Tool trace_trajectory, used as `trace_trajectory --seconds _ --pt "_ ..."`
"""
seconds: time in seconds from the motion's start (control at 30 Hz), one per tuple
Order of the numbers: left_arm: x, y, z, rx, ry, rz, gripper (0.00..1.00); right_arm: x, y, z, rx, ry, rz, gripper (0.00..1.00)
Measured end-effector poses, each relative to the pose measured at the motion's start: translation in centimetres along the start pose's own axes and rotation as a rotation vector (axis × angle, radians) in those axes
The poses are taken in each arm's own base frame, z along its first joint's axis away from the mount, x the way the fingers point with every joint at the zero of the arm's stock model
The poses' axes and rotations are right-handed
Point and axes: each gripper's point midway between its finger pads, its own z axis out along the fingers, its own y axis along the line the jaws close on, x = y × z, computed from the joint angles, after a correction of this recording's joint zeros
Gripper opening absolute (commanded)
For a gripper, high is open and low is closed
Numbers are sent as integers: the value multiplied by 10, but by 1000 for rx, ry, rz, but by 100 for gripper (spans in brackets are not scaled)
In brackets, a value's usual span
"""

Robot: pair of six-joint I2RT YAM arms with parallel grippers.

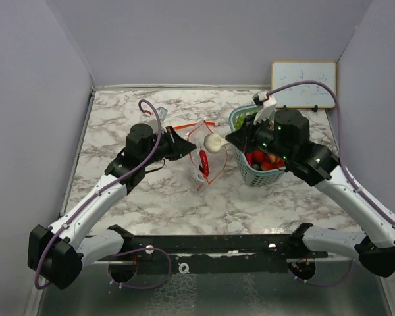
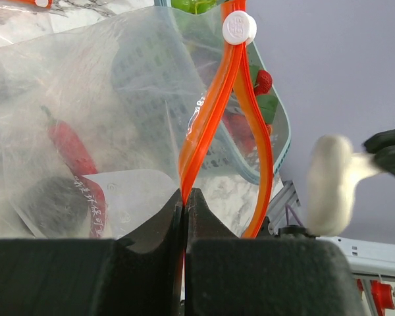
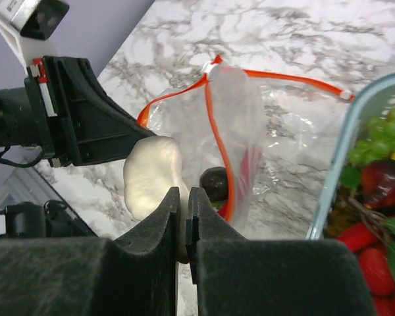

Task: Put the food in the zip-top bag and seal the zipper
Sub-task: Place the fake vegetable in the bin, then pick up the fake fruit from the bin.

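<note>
Midway through loading, sealing not yet due. Clamped tight on the zipper (image 2: pixel 209 118) with the left hand (image 2: pixel 185 201), propping the zip-top bag (image 1: pixel 199 172) open on the tabletop (image 1: pixel 171 197). Pinched in the closed right hand (image 3: pixel 184 201), a white food piece (image 3: pixel 150 178), poised at the mouth (a red chilli (image 2: pixel 69 145) already inside). Next: lowering between the orange lips, then releasing; likely more trips to the teal basket (image 1: pixel 253 176) for the other food (image 3: pixel 375 184).

The bag's (image 1: pixel 196 172) mouth gapes at frame centre. The left gripper (image 1: pixel 182 141), pinching the zipper (image 2: pixel 214 105), blocks its left side, and the right gripper (image 1: pixel 229 139) hangs over it with a white piece (image 1: pixel 213 143). The basket (image 1: pixel 253 176) walls off the right. Bare table (image 1: pixel 151 197) lies at lower left and upper left.
</note>
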Motion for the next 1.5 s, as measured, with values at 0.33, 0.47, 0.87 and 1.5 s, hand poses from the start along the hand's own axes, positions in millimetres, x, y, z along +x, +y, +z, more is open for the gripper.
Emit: trace_trajectory --seconds 0.33,0.47,0.87,1.5 --pt "2 -1 -1 5 9 -2 0 53 -14 61 9 122 -21 24" --pt "1 -2 -3 8 7 0 0 62 -32 67 89 132 -37 50" --pt "4 0 -2 4 13 -3 0 44 -46 58 180 57 -60 71" --pt "11 3 -2 9 42 29 0 63 -191 68 685 159 38 68"
